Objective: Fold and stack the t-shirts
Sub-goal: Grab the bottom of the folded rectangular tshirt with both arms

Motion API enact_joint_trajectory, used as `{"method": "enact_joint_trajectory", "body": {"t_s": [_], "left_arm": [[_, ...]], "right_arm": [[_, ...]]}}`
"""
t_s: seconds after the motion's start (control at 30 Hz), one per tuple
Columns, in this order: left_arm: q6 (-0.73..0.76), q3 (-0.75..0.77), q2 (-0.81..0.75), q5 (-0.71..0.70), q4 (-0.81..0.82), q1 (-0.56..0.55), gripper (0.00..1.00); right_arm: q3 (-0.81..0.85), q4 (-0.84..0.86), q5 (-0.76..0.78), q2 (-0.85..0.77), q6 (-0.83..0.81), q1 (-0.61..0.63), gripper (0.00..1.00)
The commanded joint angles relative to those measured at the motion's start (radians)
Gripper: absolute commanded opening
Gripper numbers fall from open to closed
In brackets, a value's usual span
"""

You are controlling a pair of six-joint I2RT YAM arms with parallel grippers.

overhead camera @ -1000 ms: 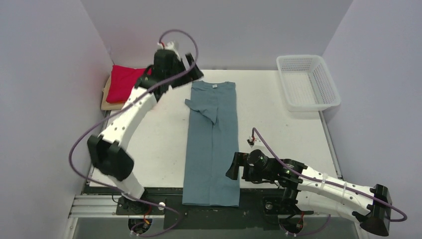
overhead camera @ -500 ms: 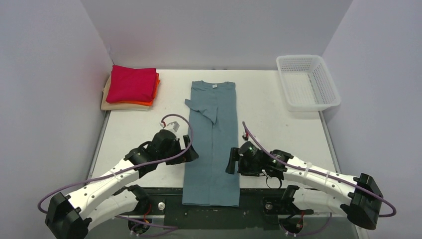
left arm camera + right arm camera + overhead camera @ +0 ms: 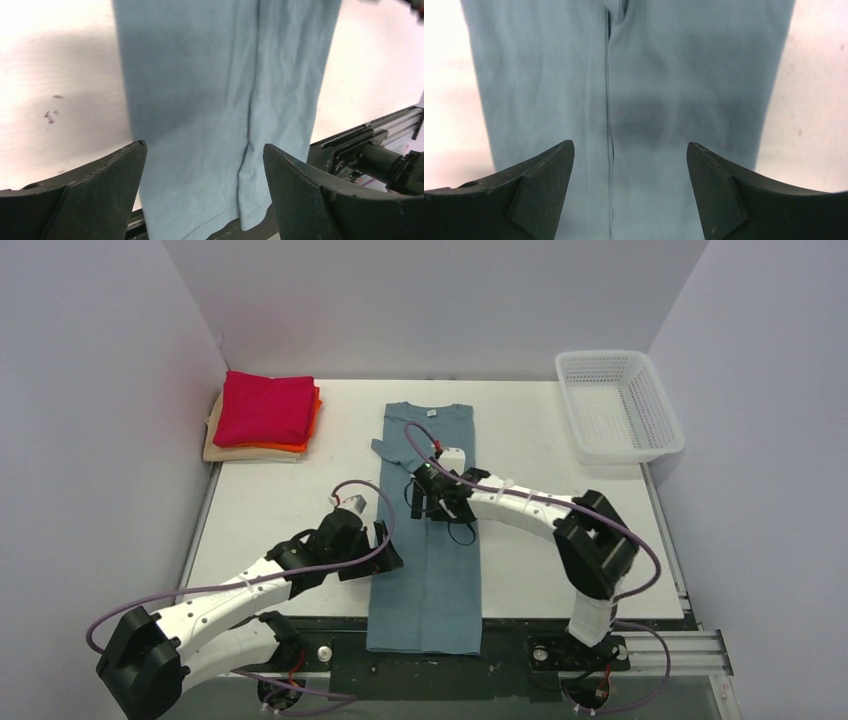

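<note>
With my left tool point(image 3: 388, 548) gaping wide at the near-left edge of the teal t-shirt point(image 3: 428, 540) (a long strip down the middle of the tabletop point(image 3: 300, 490)) and my right tool point(image 3: 427, 508) parted and empty over its middle, I worry that pinching one layer would drag the fold open, while the far-right basket point(image 3: 620, 405) looks empty, I think.

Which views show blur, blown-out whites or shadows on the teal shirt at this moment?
Top external: evenly lit and sharp, the teal shirt shows clearly. Left wrist: the table is washed out to near white, and a shadow darkens part of the shirt. Right wrist: soft overall, a dark shadow patch sits on the shirt ahead of the right gripper.
</note>
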Motion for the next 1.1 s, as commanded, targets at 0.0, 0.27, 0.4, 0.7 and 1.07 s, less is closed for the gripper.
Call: {"method": "enact_joint_trajectory", "body": {"t_s": [0.0,0.27,0.4,0.7,1.07], "left_arm": [[-0.039,-0.032,-0.069,-0.053,-0.09,-0.007,0.97],[-0.103,-0.11,-0.183,0.053,-0.158,-0.011,0.97],[-0.101,-0.101,-0.224,0.032,-0.259,-0.012,0.97],[-0.12,-0.118,-0.242,0.085,-0.227,-0.01,0.97],[-0.202,-0.171,-0.244,0.105,-0.143,-0.099,0.9]], "right_arm": [[0.17,-0.091,0.105,0.172,-0.048,-0.027,0.78],[0.414,-0.18,0.095,0.441,-0.03,-0.107,0.78],[0.539,-0.219,0.034,0.561,-0.024,-0.157,0.78],[0.836,-0.275,-0.072,0.675,-0.076,-0.222,0.78],[0.655,-0.26,-0.143,0.283,-0.13,-0.186,0.78]]}}
